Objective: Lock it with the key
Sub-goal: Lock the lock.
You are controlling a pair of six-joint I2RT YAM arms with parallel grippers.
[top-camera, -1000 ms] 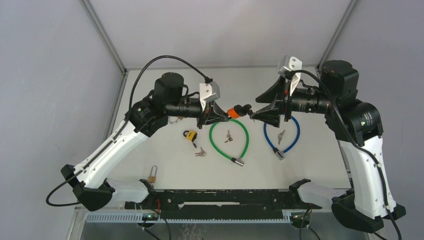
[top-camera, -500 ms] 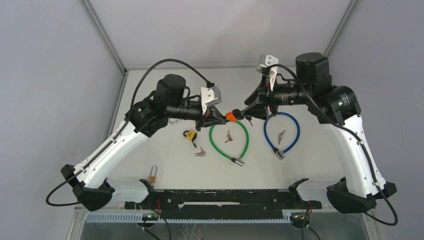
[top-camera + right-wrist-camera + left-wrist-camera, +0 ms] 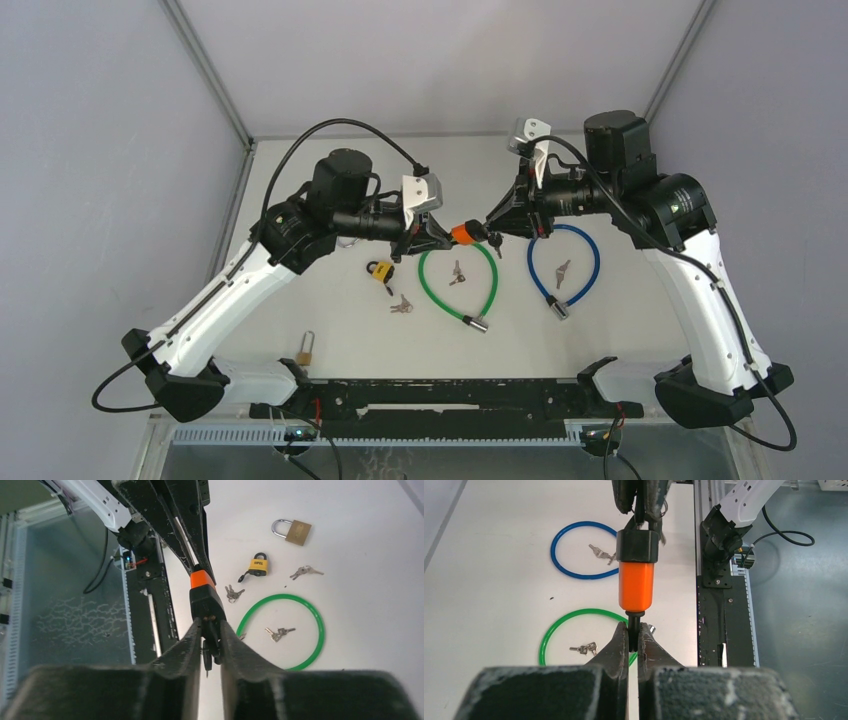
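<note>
One brass padlock (image 3: 304,355) lower left, nearest the bases. Beyond, green cable loop (image 3: 591,611) lying flat. Above it, mid-frame, holds orange lock (image 3: 636,585) aloft: left gripper (image 3: 633,632) pinched tight on its thin black end, right gripper (image 3: 210,630) closed on key (image 3: 206,655) at the other end.

key (image 3: 206,655): mostly hidden betw. right end effector (image 3: 210,627) fingers | orange lock (image 3: 636,586): stem end hidden in left end effector (image 3: 633,635)

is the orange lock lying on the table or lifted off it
Lifted: the left end effector pinches the orange lock by its thin end, clear of the table.
</note>
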